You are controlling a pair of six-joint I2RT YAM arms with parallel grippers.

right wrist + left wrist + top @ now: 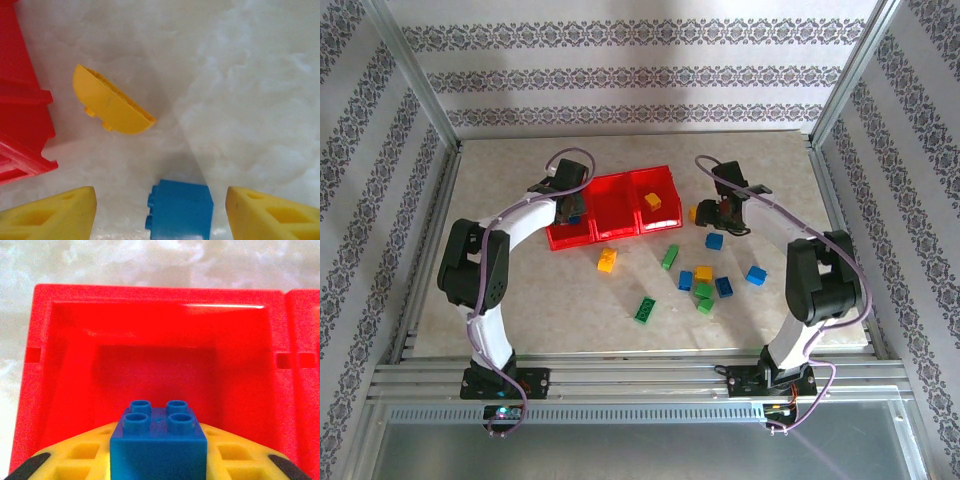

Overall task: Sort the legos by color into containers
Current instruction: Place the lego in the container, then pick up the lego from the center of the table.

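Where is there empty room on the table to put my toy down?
Bare table runs behind the red tray, up to the back wall. Another bare patch lies between the left arm and the long green brick. Between the tray and the right arm it is crowded with bricks.

A robot lab cell: beige marble-look desk boxed by silver aluminium frame posts, striped floral wallpaper panels well beyond the left pincer, black-and-white arms bolted to slotted rails.

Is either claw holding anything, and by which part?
The left claw grips a blue brick by its opposite side faces. The right claw holds nothing; it stands open around another blue brick on the table.
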